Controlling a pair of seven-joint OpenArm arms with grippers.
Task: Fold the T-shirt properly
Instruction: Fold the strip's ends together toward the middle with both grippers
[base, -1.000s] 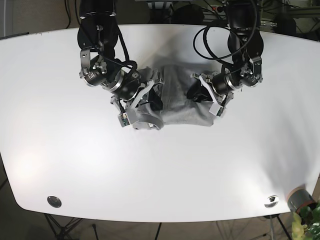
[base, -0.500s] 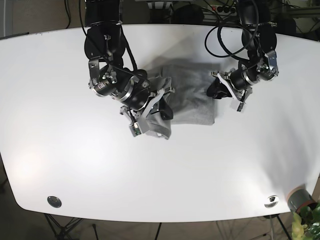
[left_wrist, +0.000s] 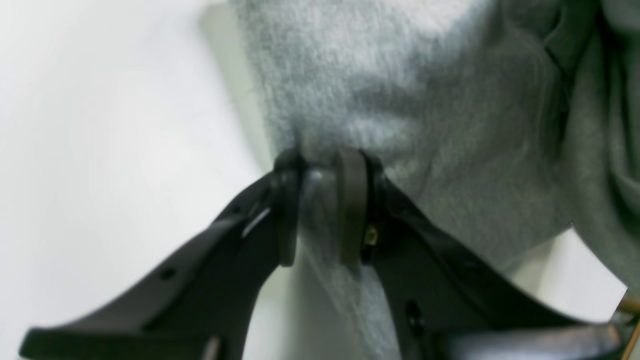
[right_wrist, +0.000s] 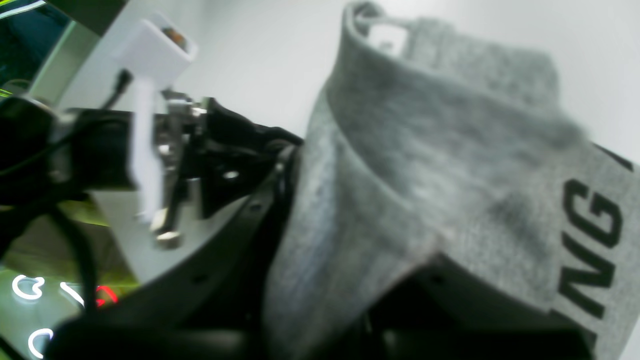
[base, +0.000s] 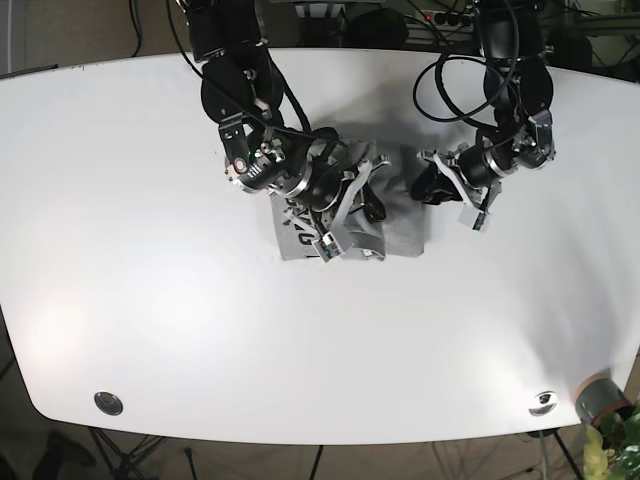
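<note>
Shirt: grey, bunched into a compact block at upper centre of the base view, on the white bench. Long axis was judged roughly left–right in that frame.

Left tool: narrow, pinched on a fold of the shirt's edge; seen at the block's right side in the base view.

Right tool: at the block's left-centre, with a lifted layer draped over it, lettering exposed; it is closed.

The layer was judged to be carried rightward, toward the left tool.
</note>
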